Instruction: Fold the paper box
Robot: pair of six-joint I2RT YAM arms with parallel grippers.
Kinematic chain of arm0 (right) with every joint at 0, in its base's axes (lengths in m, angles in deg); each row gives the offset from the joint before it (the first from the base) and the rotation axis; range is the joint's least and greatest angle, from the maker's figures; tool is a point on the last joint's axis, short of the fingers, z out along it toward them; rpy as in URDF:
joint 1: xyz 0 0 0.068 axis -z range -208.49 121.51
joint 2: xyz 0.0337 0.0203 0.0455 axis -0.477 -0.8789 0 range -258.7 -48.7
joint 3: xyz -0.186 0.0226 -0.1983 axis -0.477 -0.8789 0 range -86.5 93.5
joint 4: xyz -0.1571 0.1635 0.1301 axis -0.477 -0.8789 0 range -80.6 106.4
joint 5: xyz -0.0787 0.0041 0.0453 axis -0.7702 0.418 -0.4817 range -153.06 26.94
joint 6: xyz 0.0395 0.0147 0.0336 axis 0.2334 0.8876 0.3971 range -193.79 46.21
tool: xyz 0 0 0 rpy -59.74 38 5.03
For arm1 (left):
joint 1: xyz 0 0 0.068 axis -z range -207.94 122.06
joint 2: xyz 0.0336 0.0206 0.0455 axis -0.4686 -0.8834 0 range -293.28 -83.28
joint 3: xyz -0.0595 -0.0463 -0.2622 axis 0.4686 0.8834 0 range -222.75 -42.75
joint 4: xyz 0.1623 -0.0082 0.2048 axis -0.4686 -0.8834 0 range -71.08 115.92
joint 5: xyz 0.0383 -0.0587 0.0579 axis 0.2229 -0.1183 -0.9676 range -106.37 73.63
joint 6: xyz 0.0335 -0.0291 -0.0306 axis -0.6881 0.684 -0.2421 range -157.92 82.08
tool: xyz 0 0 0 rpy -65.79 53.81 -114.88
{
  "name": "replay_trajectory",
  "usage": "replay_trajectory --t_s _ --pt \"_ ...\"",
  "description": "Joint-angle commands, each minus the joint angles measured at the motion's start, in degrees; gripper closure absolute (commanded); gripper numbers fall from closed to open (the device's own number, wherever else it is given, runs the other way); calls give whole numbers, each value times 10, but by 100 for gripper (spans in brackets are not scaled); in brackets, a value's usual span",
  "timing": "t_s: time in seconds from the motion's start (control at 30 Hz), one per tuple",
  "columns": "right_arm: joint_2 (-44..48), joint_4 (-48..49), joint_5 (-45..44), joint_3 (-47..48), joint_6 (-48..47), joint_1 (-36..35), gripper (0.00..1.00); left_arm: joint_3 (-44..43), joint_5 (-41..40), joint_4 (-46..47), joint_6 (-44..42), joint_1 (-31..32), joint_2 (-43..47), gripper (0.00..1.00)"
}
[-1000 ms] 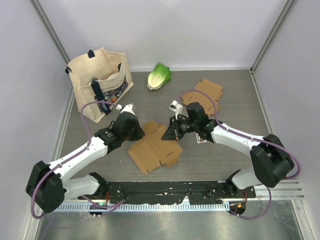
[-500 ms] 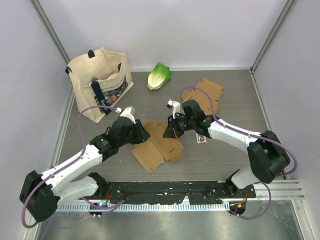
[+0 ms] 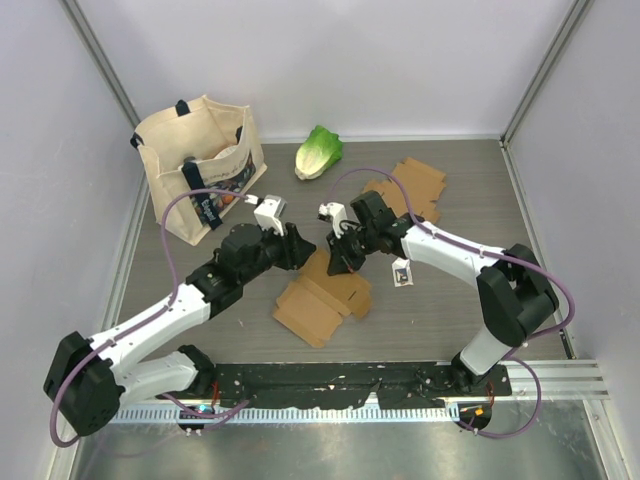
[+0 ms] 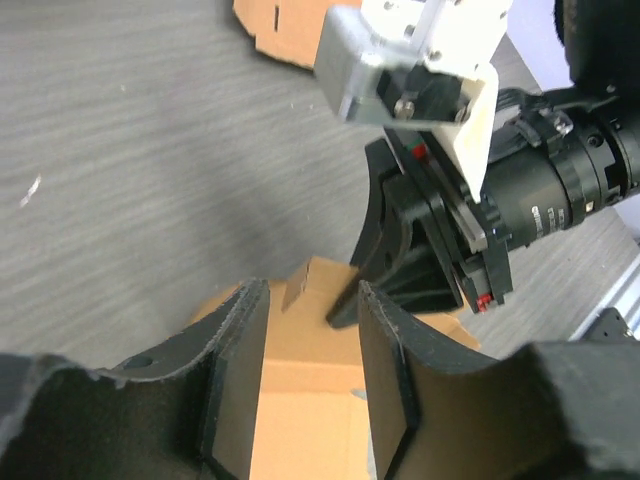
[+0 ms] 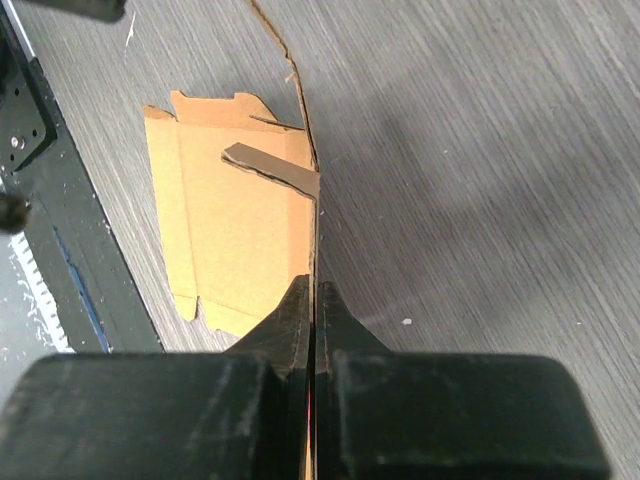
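A brown cardboard box blank (image 3: 322,300) lies mid-table with its far panel lifted. My right gripper (image 3: 337,262) is shut on the edge of that raised panel. In the right wrist view the panel stands edge-on between the closed fingertips (image 5: 313,300), and the rest of the blank (image 5: 235,230) lies flat to the left. My left gripper (image 3: 298,250) is open just left of the right one, over the blank's far end. In the left wrist view its fingers (image 4: 238,360) straddle the cardboard (image 4: 305,400) without touching it, and the right gripper (image 4: 420,265) is close ahead.
A canvas tote bag (image 3: 200,165) stands at the back left. A lettuce (image 3: 318,152) lies at the back centre. A second cardboard blank (image 3: 412,185) lies at the back right. A small white tag (image 3: 402,274) lies under the right arm. A black rail (image 3: 340,382) runs along the near edge.
The left gripper has moved toward the back and closer to the right one. The right gripper has lowered the blank's far panel a little, and the blank has shifted right. The left gripper now hovers over its far end.
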Motion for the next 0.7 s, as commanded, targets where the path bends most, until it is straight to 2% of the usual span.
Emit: replay_trajectory --t_s 0.0,0.13,0.33,0.67 --pt "3 -32 27 29 -40 -1 100 -11 2 94 -74 2 -20 57" --pt "4 -31 35 30 -40 -1 100 -14 24 98 -105 2 -35 61" --pt "1 -29 47 36 -34 -1 100 -11 49 104 -115 5 -42 60" --pt "2 -21 53 39 -26 0 100 -15 44 83 -120 16 -64 64"
